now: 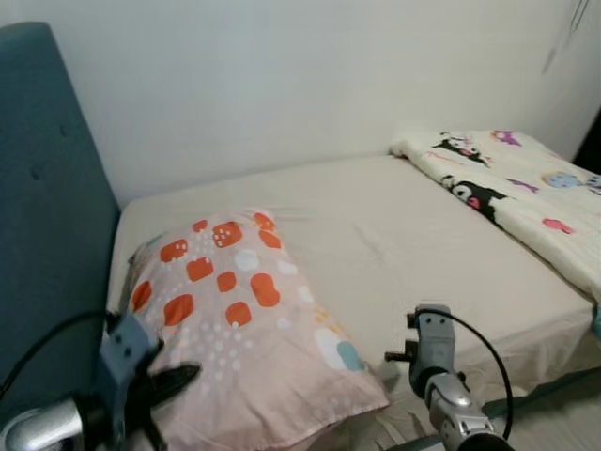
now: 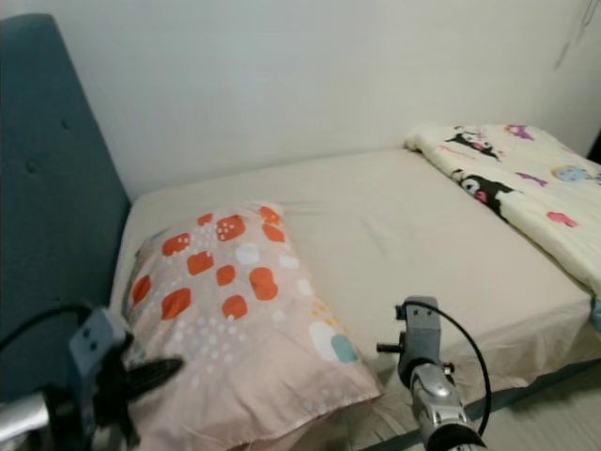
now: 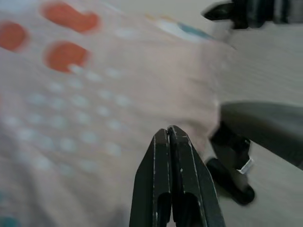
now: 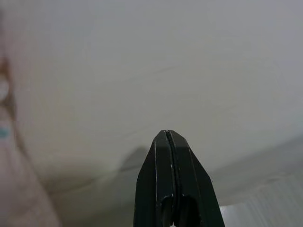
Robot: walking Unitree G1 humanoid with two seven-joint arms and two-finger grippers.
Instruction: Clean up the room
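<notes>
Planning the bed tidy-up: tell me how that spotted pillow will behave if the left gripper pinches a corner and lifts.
The pillow looks puffy and soft, so it will probably sag and fold from a pinched corner. It seems light for its bulk. Its smooth fabric case may slip between the fingers of the left gripper, now shut and empty.

Home bedroom; bed (image 1: 394,235), teal headboard (image 1: 47,216), patterned pillow (image 1: 235,310), cartoon-print quilt (image 1: 526,188)

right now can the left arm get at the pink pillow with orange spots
Probably yes. The left gripper hangs right at the near edge of the pink pillow with orange and white spots, its fingers shut, with nothing between them; it would need to open first.
</notes>
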